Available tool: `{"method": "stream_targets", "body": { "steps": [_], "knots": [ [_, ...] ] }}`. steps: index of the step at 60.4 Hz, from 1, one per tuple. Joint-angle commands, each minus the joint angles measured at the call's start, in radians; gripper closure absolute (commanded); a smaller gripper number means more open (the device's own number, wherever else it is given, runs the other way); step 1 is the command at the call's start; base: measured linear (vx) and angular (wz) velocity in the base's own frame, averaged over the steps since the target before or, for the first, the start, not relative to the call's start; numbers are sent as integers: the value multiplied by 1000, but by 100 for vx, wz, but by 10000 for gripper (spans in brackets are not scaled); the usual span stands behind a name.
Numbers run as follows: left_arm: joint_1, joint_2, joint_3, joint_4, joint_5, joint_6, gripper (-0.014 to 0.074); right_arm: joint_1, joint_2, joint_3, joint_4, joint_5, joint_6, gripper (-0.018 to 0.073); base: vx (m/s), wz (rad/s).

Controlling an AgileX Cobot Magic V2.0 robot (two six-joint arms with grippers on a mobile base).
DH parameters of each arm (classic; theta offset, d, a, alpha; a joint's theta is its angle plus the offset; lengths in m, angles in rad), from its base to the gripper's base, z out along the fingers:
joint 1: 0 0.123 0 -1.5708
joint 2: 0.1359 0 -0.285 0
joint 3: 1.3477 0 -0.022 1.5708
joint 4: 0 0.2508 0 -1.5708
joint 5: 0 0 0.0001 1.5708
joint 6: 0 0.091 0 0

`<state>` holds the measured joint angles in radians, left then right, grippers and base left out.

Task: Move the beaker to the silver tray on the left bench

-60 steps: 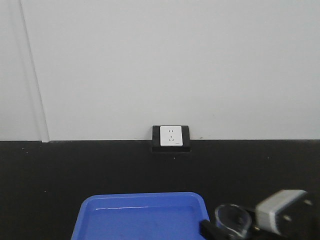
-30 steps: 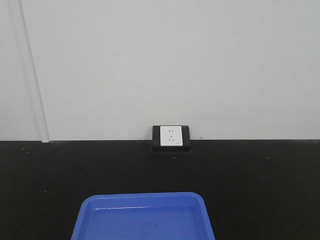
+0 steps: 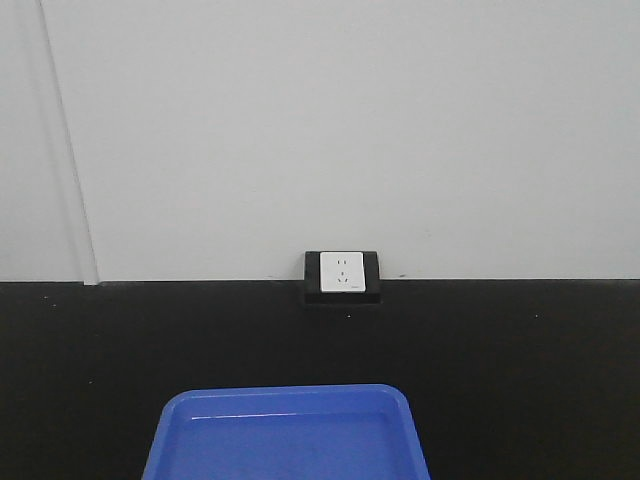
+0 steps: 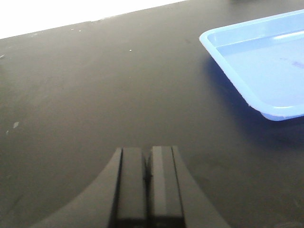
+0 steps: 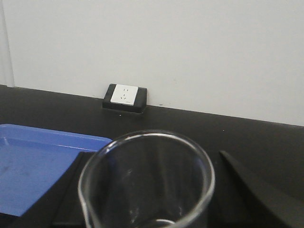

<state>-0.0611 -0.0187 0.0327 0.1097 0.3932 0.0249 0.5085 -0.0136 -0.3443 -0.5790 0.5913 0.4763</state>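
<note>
Beaker (image 5: 147, 185) near blue tray (image 3: 290, 392) on black bench (image 3: 520, 370), white wall (image 3: 350, 120) behind.

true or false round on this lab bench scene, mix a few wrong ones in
1. The beaker stands inside the blue tray. False: it sits between the fingers of the right gripper, beside the tray.
2. The left gripper is shut and empty. True.
3. The front view shows the beaker. False: only the right wrist view does.
4. A white socket sits at the foot of the wall. True.
</note>
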Motion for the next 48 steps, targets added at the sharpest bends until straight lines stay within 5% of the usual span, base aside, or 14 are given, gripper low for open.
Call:
{"method": "stream_targets", "body": {
  "steps": [1,48],
  "knots": [
    [-4,-7,20,-3,-84,-2,595,-3,10,-27,-39,-82,4,570,0,0],
    [-4,-7,20,-3,-84,-2,595,-3,10,-27,-39,-82,4,570,0,0]
  ]
}}
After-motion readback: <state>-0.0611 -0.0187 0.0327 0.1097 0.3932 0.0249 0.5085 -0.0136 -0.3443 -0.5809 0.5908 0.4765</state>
